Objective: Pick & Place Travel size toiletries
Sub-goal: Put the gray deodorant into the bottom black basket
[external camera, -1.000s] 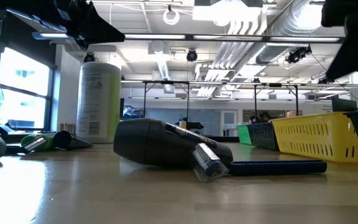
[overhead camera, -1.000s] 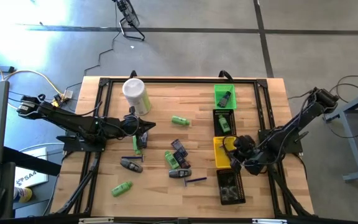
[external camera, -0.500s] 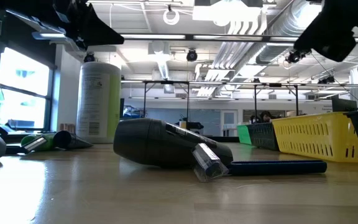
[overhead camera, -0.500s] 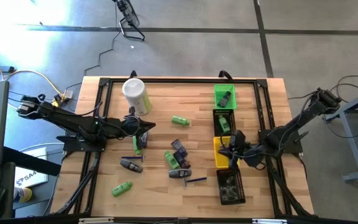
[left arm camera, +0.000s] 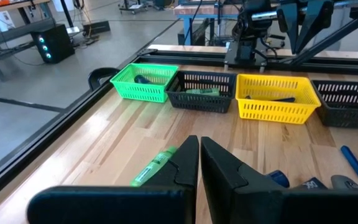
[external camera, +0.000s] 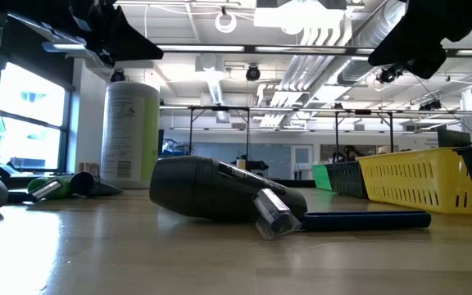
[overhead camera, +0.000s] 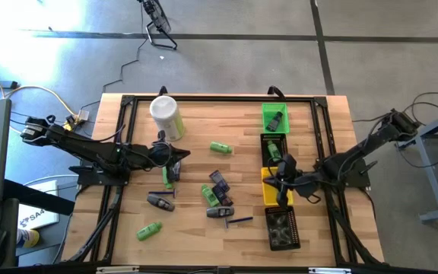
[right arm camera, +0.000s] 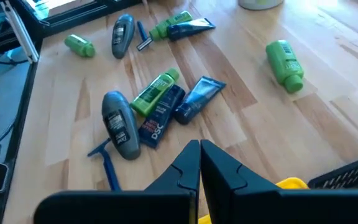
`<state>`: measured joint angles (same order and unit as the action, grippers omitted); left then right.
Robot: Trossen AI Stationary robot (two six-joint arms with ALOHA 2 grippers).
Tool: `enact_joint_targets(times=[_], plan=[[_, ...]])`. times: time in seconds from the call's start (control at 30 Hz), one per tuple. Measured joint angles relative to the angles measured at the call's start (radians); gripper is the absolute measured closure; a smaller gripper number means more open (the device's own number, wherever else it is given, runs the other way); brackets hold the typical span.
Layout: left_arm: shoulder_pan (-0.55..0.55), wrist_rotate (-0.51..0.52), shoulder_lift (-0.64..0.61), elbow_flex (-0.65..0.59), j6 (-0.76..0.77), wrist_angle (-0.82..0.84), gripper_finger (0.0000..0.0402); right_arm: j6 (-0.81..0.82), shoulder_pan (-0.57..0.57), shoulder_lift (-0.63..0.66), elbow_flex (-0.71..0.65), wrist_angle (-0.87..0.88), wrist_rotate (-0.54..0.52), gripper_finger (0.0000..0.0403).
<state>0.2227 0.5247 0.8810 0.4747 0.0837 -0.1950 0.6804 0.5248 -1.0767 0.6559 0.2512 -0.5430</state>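
Right fingers closed over yellow bin edge

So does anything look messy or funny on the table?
Yes. Green bottles, dark tubes and a blue razor lie scattered on their sides mid-table, some piled together, outside the bins. Nothing looks spilled or broken.

A pale wooden worktop carries a tall pale-green canister with a white lid standing upright near its far left corner. Along the right side four small bins sit in a line: green, black, yellow, then another black one, possibly touching end to end. Grey floor surrounds it.
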Motion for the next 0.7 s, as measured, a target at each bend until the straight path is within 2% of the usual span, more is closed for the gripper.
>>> enact_joint_targets(times=[0.4,0.7], plan=[[0.0,0.0,0.0,0.0,0.0,0.02,0.039,-0.093,-0.078,0.0,0.0,-0.01,0.013,0.0398],[0.0,0.0,0.0,0.0,0.001,0.02,0.039,-0.216,-0.151,0.0,0.0,-0.108,0.07,0.0398]])
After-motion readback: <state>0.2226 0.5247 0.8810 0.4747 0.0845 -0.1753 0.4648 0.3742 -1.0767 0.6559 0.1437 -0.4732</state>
